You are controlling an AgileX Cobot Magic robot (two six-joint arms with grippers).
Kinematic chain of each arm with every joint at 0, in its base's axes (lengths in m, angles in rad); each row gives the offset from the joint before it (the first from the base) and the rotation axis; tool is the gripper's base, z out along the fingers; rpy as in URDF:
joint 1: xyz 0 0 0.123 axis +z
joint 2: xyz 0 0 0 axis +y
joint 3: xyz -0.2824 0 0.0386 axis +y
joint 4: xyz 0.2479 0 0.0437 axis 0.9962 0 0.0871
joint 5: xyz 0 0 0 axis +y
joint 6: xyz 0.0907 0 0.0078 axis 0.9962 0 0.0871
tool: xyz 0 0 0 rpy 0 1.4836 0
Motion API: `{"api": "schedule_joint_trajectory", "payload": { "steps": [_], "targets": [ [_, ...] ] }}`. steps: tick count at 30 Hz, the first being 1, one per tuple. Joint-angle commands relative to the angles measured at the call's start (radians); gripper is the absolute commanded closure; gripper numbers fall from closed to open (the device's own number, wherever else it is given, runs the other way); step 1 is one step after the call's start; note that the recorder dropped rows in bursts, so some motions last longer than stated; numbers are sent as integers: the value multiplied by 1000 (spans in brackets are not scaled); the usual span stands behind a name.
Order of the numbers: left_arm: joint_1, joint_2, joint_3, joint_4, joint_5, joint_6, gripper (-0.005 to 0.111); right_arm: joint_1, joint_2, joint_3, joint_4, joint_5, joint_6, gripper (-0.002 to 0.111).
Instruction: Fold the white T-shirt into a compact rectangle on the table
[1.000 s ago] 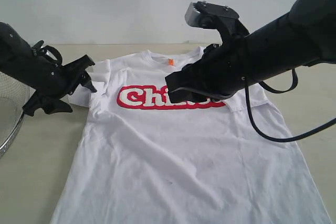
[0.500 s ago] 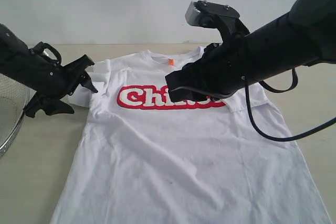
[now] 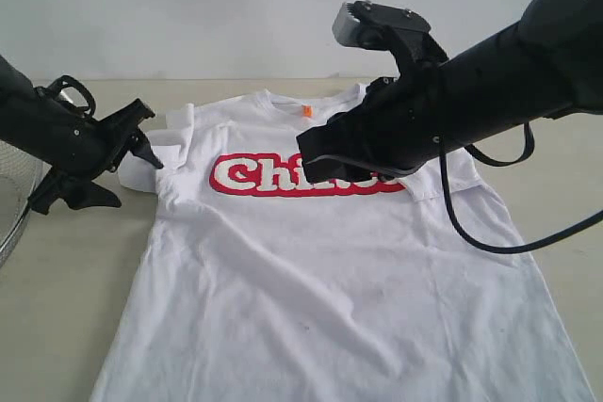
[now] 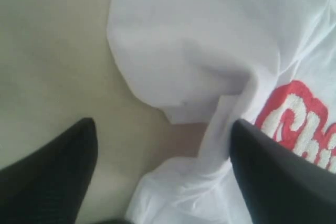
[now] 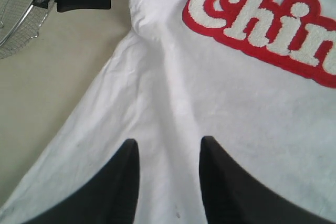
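Left claw (image 4: pixel 163 124) slid outward — wide open beside the white T-shirt (image 3: pixel 330 280).

There was 1 white T-shirt (image 3: pixel 330 280) on 1 tabletop (image 3: pixel 57 308), bearing 1 red print (image 3: pixel 254 176) and 1 orange neck tag (image 3: pixel 306 111). 1 wire-mesh basket (image 5: pixel 18 24) was in view. There were 2 grippers, the left gripper (image 4: pixel 163 140) and the right gripper (image 5: pixel 168 150), each with 2 jaws.

The T-shirt (image 3: pixel 330 270) is plain white, its chest print (image 3: pixel 254 176) showing white bubble letters outlined in red and its neck tag (image 3: pixel 306 111) orange, while the tabletop (image 3: pixel 66 280) is pale beige with faint grain, the wire-mesh basket (image 5: pixel 21 19) silvery grey, and the left arm (image 3: pixel 42 129) and right arm (image 3: pixel 490 82) black.
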Motion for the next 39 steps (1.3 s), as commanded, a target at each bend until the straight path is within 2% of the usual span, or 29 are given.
{"api": "schedule_joint_trajectory", "payload": {
  "steps": [1,18,34,39],
  "targets": [
    [3,-7,5,-22,-26,-2,40,2,-4,-2,-1,-5,-2,75],
    [3,1,5,-22,-89,-25,40,2,-4,-2,-1,-4,-2,75],
    [3,64,5,-90,-172,-16,40,2,-4,-2,-1,-6,-2,75],
    [3,91,5,-131,-178,26,48,2,-4,-2,-1,-6,-2,75]
  ]
}}
